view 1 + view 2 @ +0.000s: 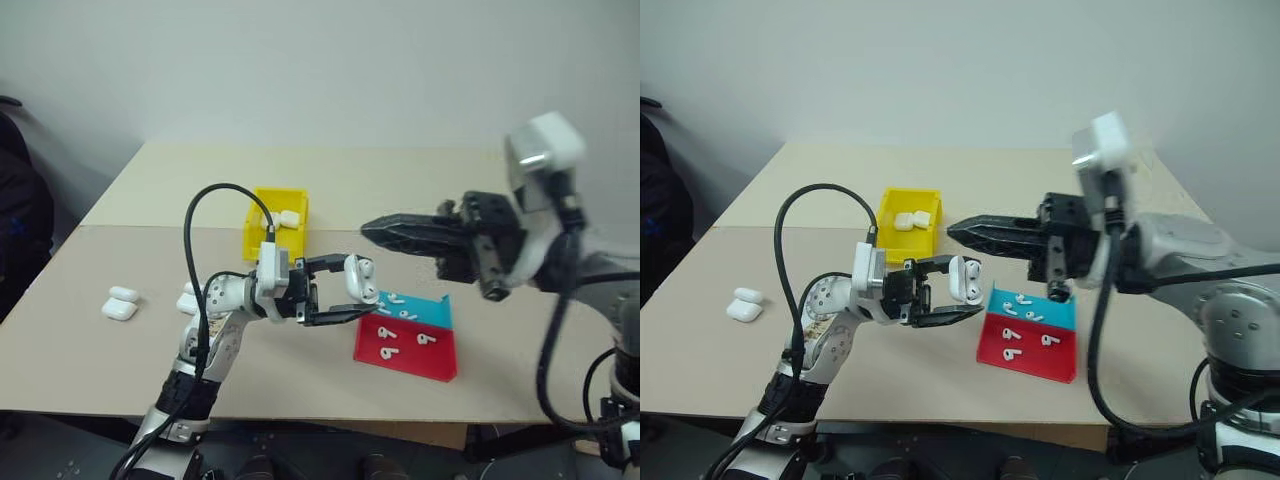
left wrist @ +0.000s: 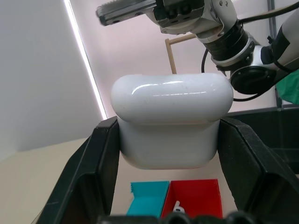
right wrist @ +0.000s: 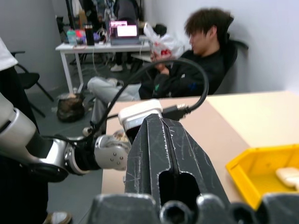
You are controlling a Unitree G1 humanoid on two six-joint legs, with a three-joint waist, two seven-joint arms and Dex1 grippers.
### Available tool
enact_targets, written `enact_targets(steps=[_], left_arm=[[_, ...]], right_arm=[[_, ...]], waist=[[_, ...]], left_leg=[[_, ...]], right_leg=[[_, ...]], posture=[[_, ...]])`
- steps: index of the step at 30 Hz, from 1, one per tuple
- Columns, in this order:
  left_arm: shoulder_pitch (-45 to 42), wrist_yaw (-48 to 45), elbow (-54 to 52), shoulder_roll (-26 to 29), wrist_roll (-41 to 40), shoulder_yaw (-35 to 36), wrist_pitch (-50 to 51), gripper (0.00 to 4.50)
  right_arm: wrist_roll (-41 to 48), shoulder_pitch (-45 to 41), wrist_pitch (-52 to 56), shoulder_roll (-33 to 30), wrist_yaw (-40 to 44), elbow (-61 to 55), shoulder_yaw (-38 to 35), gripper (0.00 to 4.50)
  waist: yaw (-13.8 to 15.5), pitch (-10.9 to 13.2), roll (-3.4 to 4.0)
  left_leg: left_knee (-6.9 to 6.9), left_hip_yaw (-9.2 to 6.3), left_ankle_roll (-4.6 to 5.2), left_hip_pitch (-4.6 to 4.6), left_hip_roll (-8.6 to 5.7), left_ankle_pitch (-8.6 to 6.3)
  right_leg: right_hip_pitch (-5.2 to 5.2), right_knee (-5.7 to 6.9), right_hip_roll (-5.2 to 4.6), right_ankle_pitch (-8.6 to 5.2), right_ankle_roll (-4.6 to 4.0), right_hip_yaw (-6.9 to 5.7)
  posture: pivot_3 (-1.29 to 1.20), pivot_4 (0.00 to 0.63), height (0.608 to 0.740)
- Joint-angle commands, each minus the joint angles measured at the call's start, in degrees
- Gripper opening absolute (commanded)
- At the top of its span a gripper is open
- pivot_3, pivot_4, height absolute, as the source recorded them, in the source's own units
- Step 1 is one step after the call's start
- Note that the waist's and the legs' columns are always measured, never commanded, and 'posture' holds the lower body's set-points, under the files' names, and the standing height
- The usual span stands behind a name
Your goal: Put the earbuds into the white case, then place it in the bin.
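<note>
**Case open in left pincer, right pincer shut and raised above it**

Left eye view — left pincer [image 1: 345,295] grips the white case [image 1: 361,279] between its two black fingers, held above the table [image 1: 120,220] just beside the red-and-blue tray [image 1: 405,362]. The left forearm rises from the near table edge, pincer pointing toward the robot's right. Several earbuds [image 1: 388,335] lie on the tray. The right pincer [image 1: 372,231] is closed and empty, level, pointing left, a little above the case. The bin [image 1: 262,238], behind the left arm, holds at least two cases; two spare cases [image 1: 120,303] sit far left on the table.

Left wrist view — the case lid is open. The eye views show two earbuds inside. The grip takes the lower body only, lid above the fingers.

Right wrist view — fingers pressed together, nothing between them; the bin's corner lies beyond, and a seated person is behind the table.

Risks: the glossy case could slip or twist in that shallow grip on the carry to the bin; the closed right pincer hovers close enough to knock it.
</note>
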Motion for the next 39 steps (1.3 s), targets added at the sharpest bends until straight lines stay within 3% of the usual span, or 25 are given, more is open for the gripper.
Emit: enact_targets(steps=[1, 11, 15, 26, 33, 36, 39], left_arm=[[-1.82, 0.29, -0.82, -0.8, 0.72, -0.46, -1.38, 2.79], [-1.93, 0.2, -2.15, -0.96, 0.84, -0.06, -2.01, 2.79], [-1.47, 0.57, -3.02, -0.72, 0.4, 0.27, -1.66, 2.79], [-0.48, 0.91, -3.47, 0.44, 0.21, 0.56, -1.96, 2.79], [0.02, 1.58, -3.44, 0.32, 0.38, 0.83, -2.45, 2.79], [-0.34, 6.7, -5.46, 0.04, 0.45, 3.23, -1.03, 2.79], [-2.31, 19.65, -7.47, -0.97, 6.87, 5.14, 1.9, 2.79]], right_arm=[[-2.21, -2.69, 0.22, 0.9, 1.13, -0.85, 1.65, 0.04], [-15.5, -3.02, 0.11, 1.22, 4.27, -1.13, 10.23, 0.04], [-18.15, -2.02, 0.46, 0.41, 5.46, -0.9, 10.04, 0.04], [-17.51, 1.28, 1.06, -2.56, 7.44, -2.24, 4.69, 0.04], [-8.35, -0.09, 0.19, -0.64, 5.49, 0.55, -6.73, 0.04], [-5.87, 1.75, -0.43, -0.38, 2.7, 1.07, -12.23, 0.04], [-6.35, 5.87, 0.08, -0.36, -1.61, -0.59, -14.8, 0.04]], waist=[[0.02, 0.0, 0.0], [-0.05, 0.0, 0.01], [-0.03, 0.0, 0.01], [-0.01, 0.0, 0.01], [0.03, 0.0, 0.0], [0.06, 0.0, 0.0], [0.12, 0.0, 0.0]], left_leg=[[0.0, 0.0, 0.02, -0.03, 0.0, -0.01], [0.01, 0.0, 0.09, -0.01, 0.01, -0.05], [0.02, 0.0, 0.09, -0.02, 0.0, -0.05], [0.04, 0.0, 0.09, -0.01, 0.0, -0.05], [0.03, 0.0, 0.09, 0.0, 0.0, -0.05], [0.04, 0.01, 0.09, -0.01, 0.0, -0.05], [0.04, -0.01, 0.09, 0.0, 0.0, -0.05]], right_leg=[[-0.02, -0.02, 0.0, 0.0, 0.0, -0.01], [-0.02, -0.02, 0.01, -0.01, 0.01, -0.01], [-0.03, -0.02, 0.01, -0.01, 0.01, -0.01], [-0.01, -0.01, 0.01, 0.0, 0.01, -0.01], [0.0, -0.01, 0.01, 0.0, 0.01, -0.01], [0.01, -0.01, 0.01, 0.0, 0.01, -0.01], [0.04, -0.01, 0.01, 0.0, 0.02, -0.01]], posture=[[0.0, 0.15, 0.74], [0.0, 0.15, 0.74], [0.0, 0.15, 0.74], [0.0, 0.15, 0.74], [0.0, 0.15, 0.74], [0.0, 0.15, 0.74], [0.0, 0.15, 0.74]])
